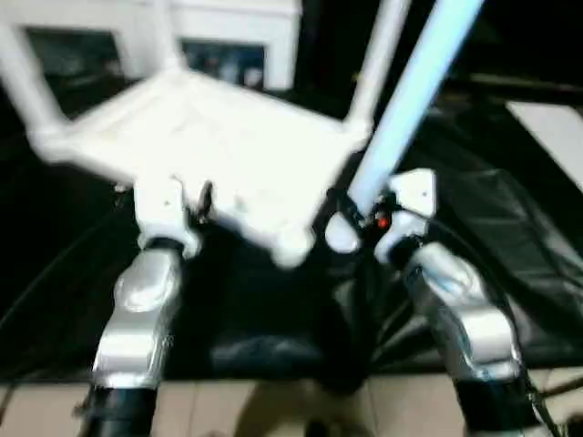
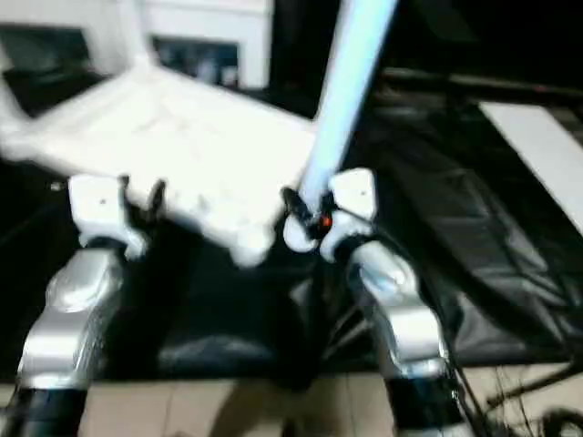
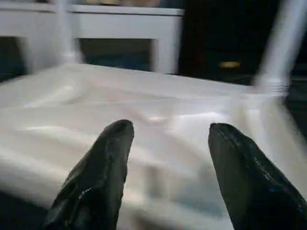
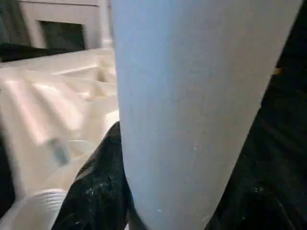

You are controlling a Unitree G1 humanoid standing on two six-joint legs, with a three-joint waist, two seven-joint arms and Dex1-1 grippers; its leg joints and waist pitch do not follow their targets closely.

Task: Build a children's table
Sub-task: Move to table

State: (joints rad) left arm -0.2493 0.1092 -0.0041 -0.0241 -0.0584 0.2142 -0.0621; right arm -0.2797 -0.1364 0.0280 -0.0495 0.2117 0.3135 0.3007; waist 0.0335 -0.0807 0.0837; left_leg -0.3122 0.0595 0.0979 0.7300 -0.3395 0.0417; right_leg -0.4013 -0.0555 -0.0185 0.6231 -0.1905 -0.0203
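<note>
The white tabletop (image 1: 228, 137) lies underside up on black cloth. Three white legs stand in its corner sockets: at the left (image 1: 27, 82), at the back (image 1: 164, 36) and at the right (image 1: 378, 64). Its near corner socket (image 1: 290, 248) is bare. My right gripper (image 1: 351, 214) is shut on a fourth leg (image 1: 410, 91), which slants up and to the right just beside that near corner. In the right wrist view this leg (image 4: 192, 96) sits against a black finger (image 4: 100, 182). My left gripper (image 1: 196, 205) is open at the tabletop's near left edge, its fingers (image 3: 105, 167) apart over the rim.
White furniture (image 1: 228, 36) stands behind the tabletop. A flat white board (image 1: 556, 137) lies at the far right on the black cloth (image 1: 510, 228). Pale floor (image 1: 273, 410) runs along the near edge, between my forearms.
</note>
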